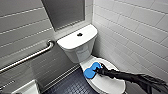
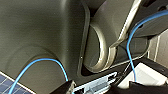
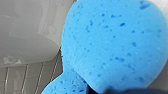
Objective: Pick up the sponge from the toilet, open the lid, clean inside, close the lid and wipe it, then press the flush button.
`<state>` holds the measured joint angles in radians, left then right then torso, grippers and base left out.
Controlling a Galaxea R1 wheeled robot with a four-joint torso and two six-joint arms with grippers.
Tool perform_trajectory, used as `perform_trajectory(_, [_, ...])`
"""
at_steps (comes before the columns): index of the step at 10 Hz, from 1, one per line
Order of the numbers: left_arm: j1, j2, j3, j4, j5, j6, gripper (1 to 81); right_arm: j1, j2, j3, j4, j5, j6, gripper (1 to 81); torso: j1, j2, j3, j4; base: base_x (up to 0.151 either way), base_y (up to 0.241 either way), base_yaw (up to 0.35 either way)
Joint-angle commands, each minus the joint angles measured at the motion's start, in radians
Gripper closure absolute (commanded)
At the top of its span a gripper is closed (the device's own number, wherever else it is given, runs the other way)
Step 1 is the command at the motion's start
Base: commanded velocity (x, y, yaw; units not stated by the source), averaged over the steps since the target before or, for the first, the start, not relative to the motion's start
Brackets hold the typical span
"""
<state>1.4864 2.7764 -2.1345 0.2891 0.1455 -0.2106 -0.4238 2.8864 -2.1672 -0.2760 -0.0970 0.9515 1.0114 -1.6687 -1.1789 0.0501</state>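
2 tiled walls meet in the corner: the left wall (image 1: 20, 27) is grey with pale grout lines, the right wall (image 1: 135, 32) white and glossy. 1 metal grab bar (image 1: 30, 57) slants across the grey wall, its upper end bending into the tiles. Higher up is a dark grey panel (image 1: 65, 12). The floor (image 1: 71, 86) is dark with small tiles. A white object (image 1: 26, 88) sits below the bar.
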Motion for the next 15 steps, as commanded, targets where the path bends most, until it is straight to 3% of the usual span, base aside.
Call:
perform_trajectory(1, [0.032,-0.006,0.027,-0.007,0.083,0.004,1.0,0.029,-0.222,0.296,-0.014,-0.049,0.001,81.1,0.000,0.000,0.000,0.000,0.000,0.000,0.000])
perform_trajectory(5, [0.032,-0.012,0.028,-0.007,0.049,0.005,1.0,-0.046,-0.437,0.492,-0.008,-0.040,0.003,81.1,0.000,0.000,0.000,0.000,0.000,0.000,0.000])
perform_trajectory(7, [0.032,-0.007,0.028,-0.004,0.049,0.005,1.0,-0.112,-0.549,0.557,-0.006,0.006,0.004,81.1,0.000,0.000,0.000,0.000,0.000,0.000,0.000])
perform_trajectory(12, [0.030,-0.007,0.028,0.001,0.048,0.007,1.0,-0.289,-0.796,0.643,-0.006,0.129,0.006,81.1,0.000,0.000,0.000,0.000,0.000,0.000,0.000])
perform_trajectory(15, [0.030,-0.013,0.028,-0.004,0.048,0.007,1.0,-0.422,-0.879,0.633,-0.011,0.135,0.001,81.1,0.000,0.000,0.000,0.000,0.000,0.000,0.000])
